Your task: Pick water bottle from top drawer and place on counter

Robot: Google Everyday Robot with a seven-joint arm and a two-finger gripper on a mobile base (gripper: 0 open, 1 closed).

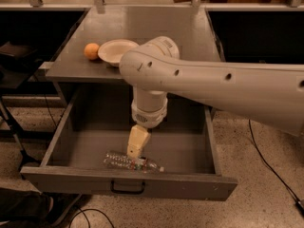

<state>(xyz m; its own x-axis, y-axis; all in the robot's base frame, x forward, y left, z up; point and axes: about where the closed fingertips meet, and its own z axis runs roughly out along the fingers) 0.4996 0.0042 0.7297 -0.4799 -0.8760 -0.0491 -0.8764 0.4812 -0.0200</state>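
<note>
The water bottle [130, 162] lies on its side on the floor of the open top drawer [71, 141], near the front panel, with its cap pointing right. My gripper [134, 151] hangs from the big white arm and points down into the drawer. Its tip is right above the middle of the bottle, at or very near its surface. The drawer's front panel carries a black bar handle [127, 188]. The counter [156, 27] is the grey top of the cabinet behind the drawer, partly hidden by my arm.
A pale bowl [114, 51] and an orange [91, 51] sit on the counter's front left. Dark open bays flank the cabinet on both sides. A cable [270, 170] runs over the speckled floor at the right.
</note>
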